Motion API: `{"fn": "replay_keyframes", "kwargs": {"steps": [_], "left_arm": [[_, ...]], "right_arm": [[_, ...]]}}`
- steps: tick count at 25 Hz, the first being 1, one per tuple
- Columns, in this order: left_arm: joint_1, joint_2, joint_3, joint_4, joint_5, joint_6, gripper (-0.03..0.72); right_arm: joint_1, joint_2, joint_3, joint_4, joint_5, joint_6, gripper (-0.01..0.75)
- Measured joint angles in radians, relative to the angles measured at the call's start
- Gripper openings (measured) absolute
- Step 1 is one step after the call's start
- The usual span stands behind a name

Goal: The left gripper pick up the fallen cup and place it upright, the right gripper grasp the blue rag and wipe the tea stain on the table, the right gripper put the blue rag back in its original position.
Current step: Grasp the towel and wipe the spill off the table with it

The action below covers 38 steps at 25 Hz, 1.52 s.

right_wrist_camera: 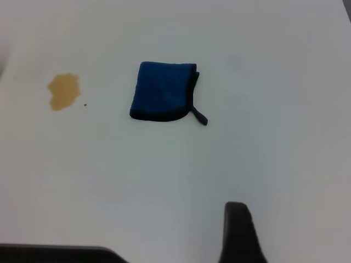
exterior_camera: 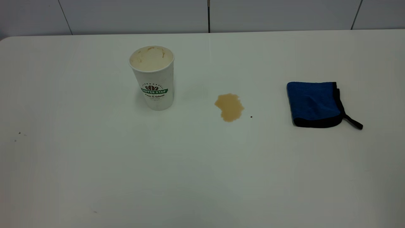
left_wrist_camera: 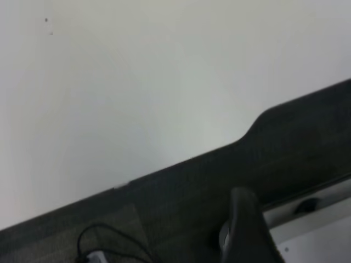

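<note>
The cup (exterior_camera: 152, 77) stands upright on the table (exterior_camera: 202, 177), left of the tea stain (exterior_camera: 229, 107); the blue rag (exterior_camera: 314, 104) lies folded well to the stain's right. Nothing touches any of them. One dark finger (right_wrist_camera: 239, 233) of the right gripper shows, well apart from the rag. The left gripper's finger (left_wrist_camera: 247, 227) hangs past the table edge. Whether either gripper is open or shut cannot be told.

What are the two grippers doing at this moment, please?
Left gripper: holding nothing; open or shut cannot be told.
Right gripper: holding nothing; open or shut cannot be told.
</note>
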<state>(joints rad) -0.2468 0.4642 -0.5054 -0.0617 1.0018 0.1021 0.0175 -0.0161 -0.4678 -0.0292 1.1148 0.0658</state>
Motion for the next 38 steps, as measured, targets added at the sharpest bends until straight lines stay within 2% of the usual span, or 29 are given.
{"fn": "replay_keyframes", "kwargs": {"steps": [7, 13, 18, 28, 38], "left_arm": [[-0.001, -0.125, 0.010, 0.000, -0.037, 0.000, 0.483], [-0.002, -0.205, 0.009, -0.021, -0.003, 0.000, 0.483], [-0.002, -0.235, 0.012, -0.025, 0.114, 0.000, 0.483], [0.005, -0.243, 0.021, -0.041, 0.114, -0.002, 0.483], [0.248, -0.259, 0.021, -0.048, 0.114, -0.002, 0.483]], "right_arm": [[0.000, 0.000, 0.000, 0.000, 0.000, 0.000, 0.532], [0.000, 0.000, 0.000, 0.000, 0.000, 0.000, 0.532], [0.000, 0.000, 0.000, 0.000, 0.000, 0.000, 0.532], [0.000, 0.000, 0.000, 0.000, 0.000, 0.000, 0.532], [0.000, 0.000, 0.000, 0.000, 0.000, 0.000, 0.532]]}}
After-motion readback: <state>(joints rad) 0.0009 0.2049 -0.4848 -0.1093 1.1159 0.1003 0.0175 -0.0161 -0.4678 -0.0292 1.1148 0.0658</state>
